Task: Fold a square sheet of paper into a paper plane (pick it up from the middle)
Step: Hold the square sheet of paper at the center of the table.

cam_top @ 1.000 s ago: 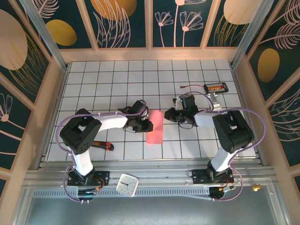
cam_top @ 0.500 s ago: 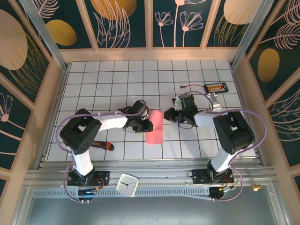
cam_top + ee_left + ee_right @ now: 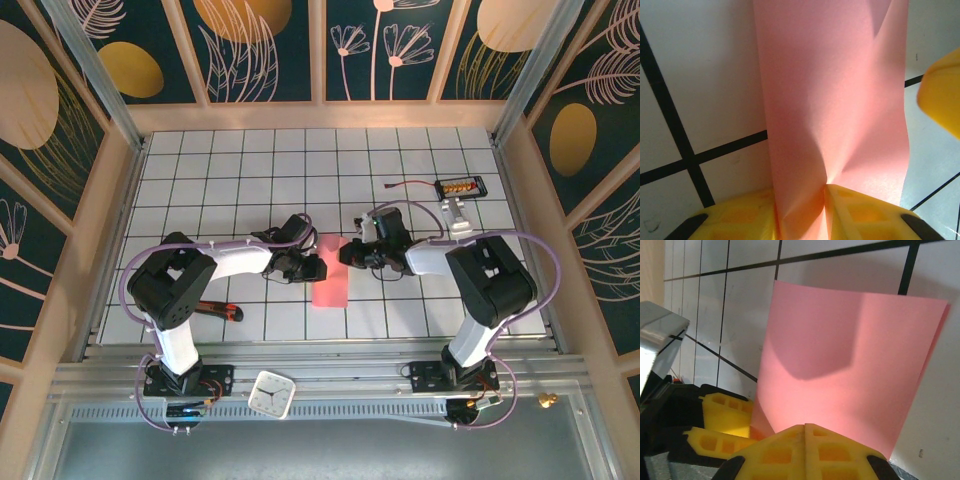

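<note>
Down on the white table with black grid lines (image 3: 200,180), on the near left, lies a small black tool with a red handle (image 3: 222,310). Nearer still, on the metal rail at the front, sits a little white square clock (image 3: 271,393). Next comes the left claw (image 3: 800,200), low over the middle of the table. Its two yellow fingers (image 3: 860,215) are part open at the left edge of the pink sheet of paper (image 3: 330,285), and small creases spread out from where they touch it. From above, the paper is a long, thin strip that runs from far to near. It lies in the middle of the table, between the two claws. In the right wrist view it looks folded over, with a second layer peeking out along one edge. Just to the right of the paper's far end is the right claw (image 3: 805,432). Its yellow fingers are pressed tight together, with the tips at the paper's edge, and I cannot tell if any paper is caught between them. Far off to the right lies a small black box with gold bits (image 3: 461,186) and a thin red wire (image 3: 405,184), with a small white block (image 3: 458,215) just near of it.
</note>
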### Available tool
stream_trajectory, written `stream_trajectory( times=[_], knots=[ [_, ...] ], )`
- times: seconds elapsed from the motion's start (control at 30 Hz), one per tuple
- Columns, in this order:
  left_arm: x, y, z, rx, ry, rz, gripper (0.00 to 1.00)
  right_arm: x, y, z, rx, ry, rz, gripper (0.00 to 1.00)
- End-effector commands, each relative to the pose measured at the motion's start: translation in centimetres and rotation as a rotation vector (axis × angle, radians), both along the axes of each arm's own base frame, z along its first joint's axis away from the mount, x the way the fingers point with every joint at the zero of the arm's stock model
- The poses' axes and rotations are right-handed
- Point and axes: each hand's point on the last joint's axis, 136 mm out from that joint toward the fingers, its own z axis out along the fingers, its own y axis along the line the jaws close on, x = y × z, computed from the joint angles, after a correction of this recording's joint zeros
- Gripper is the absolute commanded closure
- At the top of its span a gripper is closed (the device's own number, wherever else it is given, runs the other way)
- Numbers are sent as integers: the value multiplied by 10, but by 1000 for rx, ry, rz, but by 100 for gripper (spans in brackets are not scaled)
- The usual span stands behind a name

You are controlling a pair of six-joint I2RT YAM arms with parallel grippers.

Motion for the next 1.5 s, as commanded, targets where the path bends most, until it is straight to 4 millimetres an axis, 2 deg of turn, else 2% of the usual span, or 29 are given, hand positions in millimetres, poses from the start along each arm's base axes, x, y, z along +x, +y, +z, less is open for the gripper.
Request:
stream_trajectory(
  times=[0.0,0.87,1.03,1.23,1.47],
  knots=[
    [-17,58,-57,266,63,51,70,-7,4,-8,6,25,14,100],
    [-19,59,-60,272,68,45,70,-12,2,-21,-20,58,20,100],
    [-19,59,-59,273,66,45,70,-15,-2,-31,-52,79,11,100],
    [-16,57,-56,266,57,50,69,-22,-15,-52,-130,129,-15,100],
    [-7,54,-44,255,24,68,62,-32,-29,-72,-203,181,-47,100]
  ],
)
